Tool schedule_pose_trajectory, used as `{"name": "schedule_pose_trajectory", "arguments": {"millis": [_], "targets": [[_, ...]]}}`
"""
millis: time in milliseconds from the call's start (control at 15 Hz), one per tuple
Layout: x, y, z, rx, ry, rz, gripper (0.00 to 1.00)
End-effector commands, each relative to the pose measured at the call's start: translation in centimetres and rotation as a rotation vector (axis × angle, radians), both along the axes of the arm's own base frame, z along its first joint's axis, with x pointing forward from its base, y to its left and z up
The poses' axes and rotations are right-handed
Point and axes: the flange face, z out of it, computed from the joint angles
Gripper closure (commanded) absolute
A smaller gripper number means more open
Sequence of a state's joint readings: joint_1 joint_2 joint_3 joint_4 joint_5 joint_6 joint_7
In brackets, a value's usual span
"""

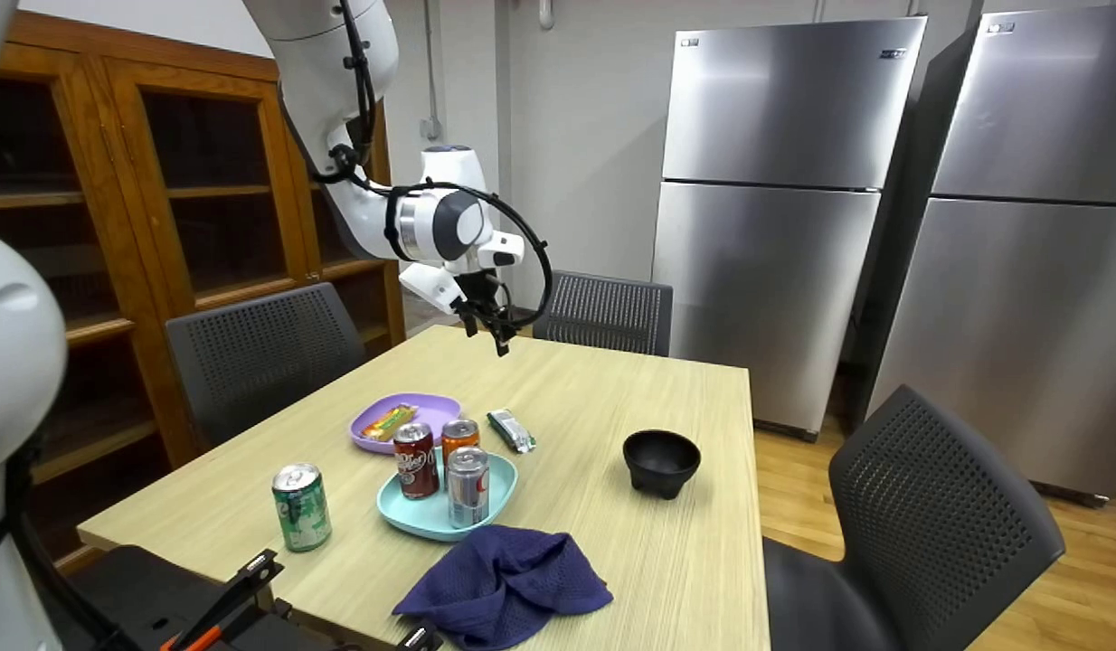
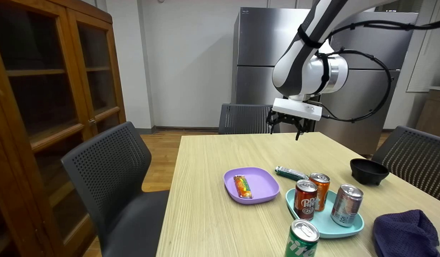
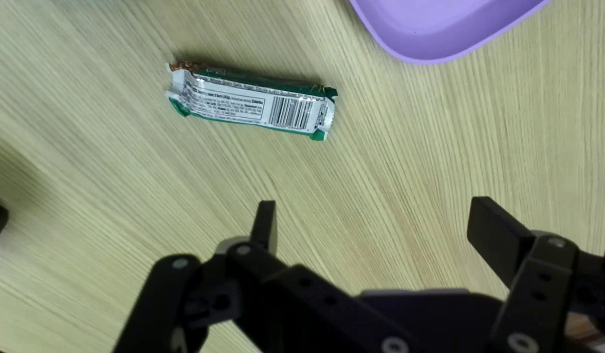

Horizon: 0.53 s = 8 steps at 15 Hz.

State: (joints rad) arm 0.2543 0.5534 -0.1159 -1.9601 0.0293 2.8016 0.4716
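Note:
My gripper (image 3: pixel 373 211) stands open above the table with only wood grain showing between its fingers. In the wrist view a bar in a green and white wrapper (image 3: pixel 253 103) lies flat, barcode up, ahead of the fingertips and apart from them. Both exterior views show the gripper (image 1: pixel 486 340) (image 2: pixel 284 135) over the table's far part, beyond that bar (image 1: pixel 511 430) (image 2: pixel 291 174). Near the bar is a purple plate (image 3: pixel 430 54) (image 2: pixel 264 185); an orange-yellow packet (image 2: pixel 242 187) (image 1: pixel 388 422) rests on it. Nothing touches the gripper.
A teal plate (image 1: pixel 400 514) carries a Dr Pepper can (image 1: pixel 416 466), an orange can (image 1: pixel 460 436) and a silver can (image 1: pixel 468 488). A green can (image 1: pixel 301 511), a black bowl (image 1: pixel 662 461) and a dark blue cloth (image 1: pixel 513 588) also lie on the table. Chairs (image 2: pixel 109 160) surround it.

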Motion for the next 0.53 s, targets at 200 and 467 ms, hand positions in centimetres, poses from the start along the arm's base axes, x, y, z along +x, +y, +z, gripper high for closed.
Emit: {"name": "schedule_pose_trajectory", "arguments": {"millis": [200, 467], "targets": [[0.05, -0.18, 0.05, -0.008, -0.003, 0.003, 0.00], [0.07, -0.26, 0.07, -0.009, -0.004, 0.002, 0.00]]}}
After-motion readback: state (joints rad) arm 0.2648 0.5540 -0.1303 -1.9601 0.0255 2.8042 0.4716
